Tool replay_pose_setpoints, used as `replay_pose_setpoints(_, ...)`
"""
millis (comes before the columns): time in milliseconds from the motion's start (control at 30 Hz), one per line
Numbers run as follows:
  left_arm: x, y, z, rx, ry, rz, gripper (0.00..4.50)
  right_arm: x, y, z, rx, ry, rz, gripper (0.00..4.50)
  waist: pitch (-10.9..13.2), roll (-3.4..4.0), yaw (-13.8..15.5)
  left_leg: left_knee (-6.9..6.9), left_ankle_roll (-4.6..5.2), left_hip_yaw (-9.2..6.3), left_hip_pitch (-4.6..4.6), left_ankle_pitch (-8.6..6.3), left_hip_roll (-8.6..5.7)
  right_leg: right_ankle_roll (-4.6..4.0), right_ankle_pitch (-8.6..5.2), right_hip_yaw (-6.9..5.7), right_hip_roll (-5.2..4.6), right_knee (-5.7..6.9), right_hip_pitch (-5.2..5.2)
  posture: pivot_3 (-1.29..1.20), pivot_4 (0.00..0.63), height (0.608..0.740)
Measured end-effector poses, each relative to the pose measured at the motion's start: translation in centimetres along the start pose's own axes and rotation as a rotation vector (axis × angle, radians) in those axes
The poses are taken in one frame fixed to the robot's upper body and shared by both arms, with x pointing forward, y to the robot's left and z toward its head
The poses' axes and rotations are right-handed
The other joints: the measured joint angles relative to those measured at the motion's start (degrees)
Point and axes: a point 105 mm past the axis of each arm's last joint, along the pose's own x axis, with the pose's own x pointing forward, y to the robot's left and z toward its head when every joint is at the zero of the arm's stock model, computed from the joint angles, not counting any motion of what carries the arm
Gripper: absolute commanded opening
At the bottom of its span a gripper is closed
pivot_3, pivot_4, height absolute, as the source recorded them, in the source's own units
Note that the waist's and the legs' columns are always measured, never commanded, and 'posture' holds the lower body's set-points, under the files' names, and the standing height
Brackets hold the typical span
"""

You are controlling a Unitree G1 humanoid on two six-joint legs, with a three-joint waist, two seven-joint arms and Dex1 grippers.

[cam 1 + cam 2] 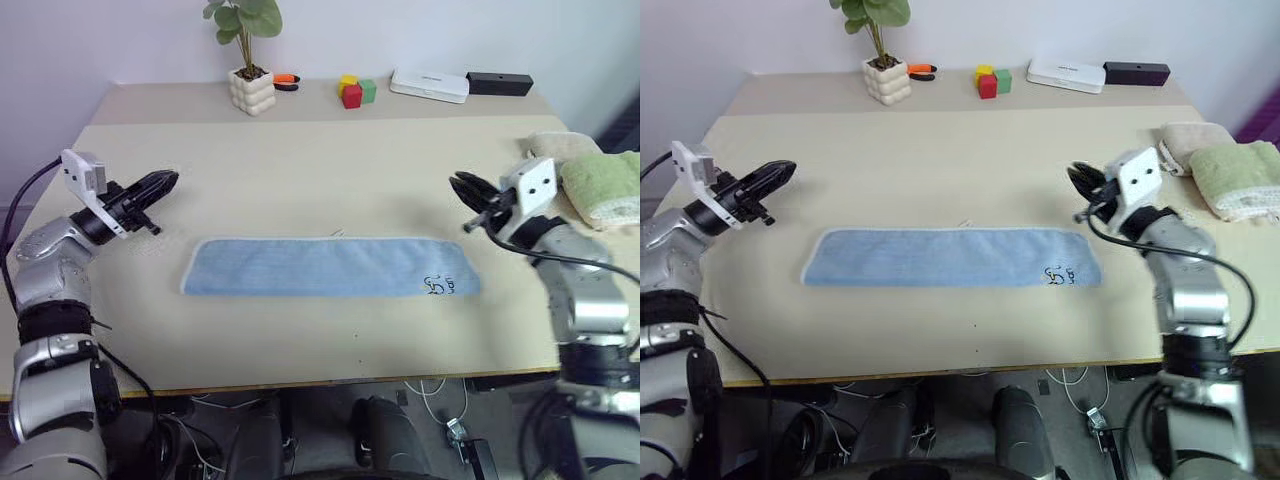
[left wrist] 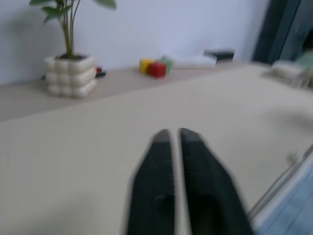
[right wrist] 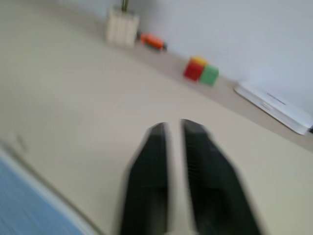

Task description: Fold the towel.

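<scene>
Towel (image 1: 330, 267) is lying nearest the front edge of the table (image 1: 300, 170), roughly centred between the left and right edges, spread as a long narrow strip running left-right. Looks like it is already doubled lengthwise once: whitish hem showing along the far long edge, dark embroidered mark sitting near the R end, front corner. Strip is lying flat, no obvious bunching.

L gripper (image 1: 160, 186) is hanging above the table just off the towel's L end, toward the left edge; fingers pressed together, carrying nothing. R gripper (image 1: 468, 190) is mirroring it above the R end, fingers also closed, nothing in them. Neither is touching the cloth.

Progress, my reading: first fold done, approx halfway. Remaining: at least one fold end-to-end (L end onto R end or reverse) to make a compact stack like the green folded towel (image 1: 605, 186) and beige folded towel (image 1: 562, 146) sitting at the right edge. Both grippers would need to open and come down onto the end corners before that can start.

Far edge is holding a potted plant (image 1: 250, 60), coloured blocks (image 1: 355, 91), a white box (image 1: 429, 85) and a black bar (image 1: 499, 83); all well apart from the work area.
</scene>
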Motion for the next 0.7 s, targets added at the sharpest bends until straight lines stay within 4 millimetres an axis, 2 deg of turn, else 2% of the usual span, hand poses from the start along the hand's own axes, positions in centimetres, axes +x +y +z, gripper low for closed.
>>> replay_pose_setpoints(67,1.1,-2.3,-0.6,-0.044,-0.013,-0.022,0.01,0.8,2.1,-0.2,0.105,-0.017,-0.053,0.02,-0.06,-0.1,0.19,0.02,-0.01,-0.03,0.01,0.0,-0.01,0.0,0.0,0.0,0.0,-0.01,0.06,0.0,0.15,0.735)
replay_pose_setpoints(167,3.1,-5.9,-2.4,-0.145,-0.005,-0.033,0.01,1.8,5.8,-1.7,0.243,0.036,-0.074,0.02,-0.07,-0.11,0.25,0.02,0.0,-0.04,-0.01,0.0,-0.05,0.0,0.0,0.0,0.0,-0.03,0.06,0.0,0.15,0.735)
replay_pose_setpoints(233,4.1,-7.4,-3.1,-0.218,-0.028,0.006,0.01,2.2,7.6,-2.7,0.279,0.078,-0.078,0.02,-0.09,-0.13,0.11,0.01,0.04,-0.05,0.0,-0.02,-0.05,0.0,0.0,0.0,0.0,-0.04,0.07,0.0,0.15,0.735)
replay_pose_setpoints(367,5.2,-9.9,-6.3,-0.365,0.026,0.091,0.01,1.7,10.3,-6.1,0.286,0.217,-0.073,0.02,-0.1,-0.15,-0.09,-0.03,0.07,-0.06,0.02,-0.04,-0.05,0.0,0.0,0.01,0.04,-0.07,0.05,0.0,0.15,0.735)
replay_pose_setpoints(467,4.2,-9.8,-9.0,-0.375,0.098,0.179,0.01,-0.1,9.9,-9.6,0.285,0.323,-0.145,0.02,-0.15,-0.16,-0.07,-0.05,0.23,-0.06,0.05,-0.13,-0.05,-0.01,0.0,0.0,0.05,-0.09,0.06,0.0,0.15,0.735)
replay_pose_setpoints(567,2.6,-8.6,-10.8,-0.321,0.172,0.239,0.01,-0.8,8.0,-10.1,0.217,0.323,-0.2,0.02,-0.29,-0.38,0.14,-0.06,0.26,-0.1,0.06,-0.15,-0.05,-0.02,0.0,-0.03,0.05,-0.09,0.11,0.0,0.15,0.735)
replay_pose_setpoints(700,0.7,-6.2,-10.6,-0.242,0.189,0.283,0.01,-2.1,4.8,-11.0,0.124,0.343,-0.285,0.02,-0.44,-0.5,0.15,-0.07,0.28,-0.13,0.06,-0.18,-0.06,-0.04,-0.01,-0.03,0.05,-0.15,0.15,0.0,0.15,0.735)
